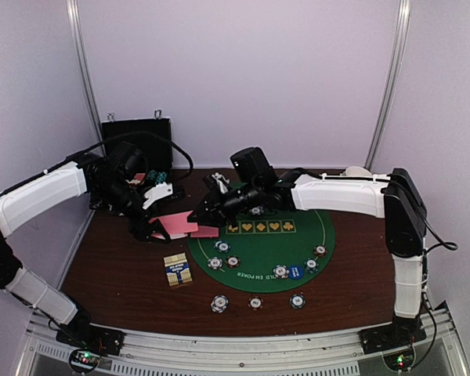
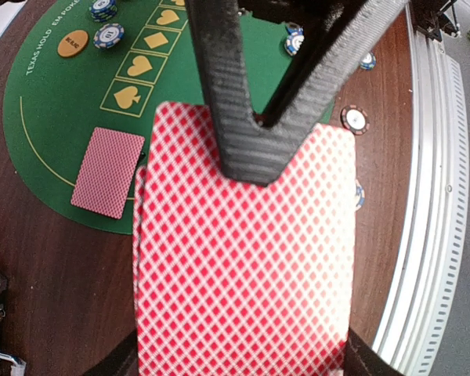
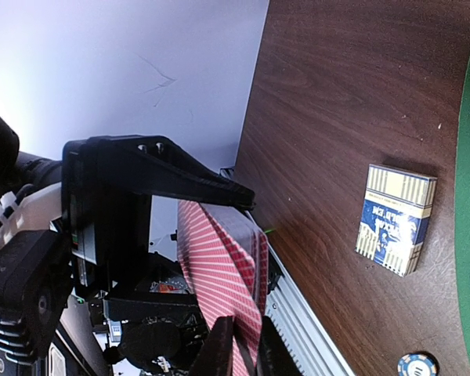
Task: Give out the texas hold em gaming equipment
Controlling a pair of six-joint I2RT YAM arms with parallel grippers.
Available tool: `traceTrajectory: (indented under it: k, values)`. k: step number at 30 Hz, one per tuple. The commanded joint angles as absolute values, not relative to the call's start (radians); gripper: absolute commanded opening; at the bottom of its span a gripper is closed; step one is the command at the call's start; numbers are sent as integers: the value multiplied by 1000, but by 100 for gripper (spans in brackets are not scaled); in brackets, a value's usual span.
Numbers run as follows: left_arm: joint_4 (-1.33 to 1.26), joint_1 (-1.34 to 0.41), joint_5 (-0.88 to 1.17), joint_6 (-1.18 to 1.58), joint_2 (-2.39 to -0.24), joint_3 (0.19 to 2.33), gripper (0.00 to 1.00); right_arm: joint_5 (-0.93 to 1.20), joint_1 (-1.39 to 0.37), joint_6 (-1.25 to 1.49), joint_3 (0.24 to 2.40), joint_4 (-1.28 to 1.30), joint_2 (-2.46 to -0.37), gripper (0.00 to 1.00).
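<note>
The left end effector (image 2: pixel 239 365) clenched a stack of pink-backed cards (image 2: pixel 243 266) above the counter (image 1: pixel 117 266); the right end effector (image 2: pixel 254 160) pinched the stack's edge.

The dark wooden table (image 1: pixel 117 266) carries a round green felt mat (image 1: pixel 258 251), set toward 3 o'clock of centre. A striped card box (image 1: pixel 177 270) lies at the mat's 8 o'clock, three poker chips (image 1: pixel 254 301) in a row at its 6 o'clock, and a black case (image 1: pixel 137 141) stands at 11 o'clock

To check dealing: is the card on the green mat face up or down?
Face down: the card lies flat on the mat, its red-checked back up.
</note>
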State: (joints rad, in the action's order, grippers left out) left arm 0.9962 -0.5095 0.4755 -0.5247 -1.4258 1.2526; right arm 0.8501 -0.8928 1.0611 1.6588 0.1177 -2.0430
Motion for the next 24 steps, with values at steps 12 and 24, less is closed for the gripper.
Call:
traceTrajectory:
  k: [12,24]
  values:
    - [973,-503,480,-535,-1418,1269,0,885,-823,1146,1563,18,-1944,0]
    - [977,-503,458,-541,-1413,1262,0,917,-597,1087,1562,84,-1911,0]
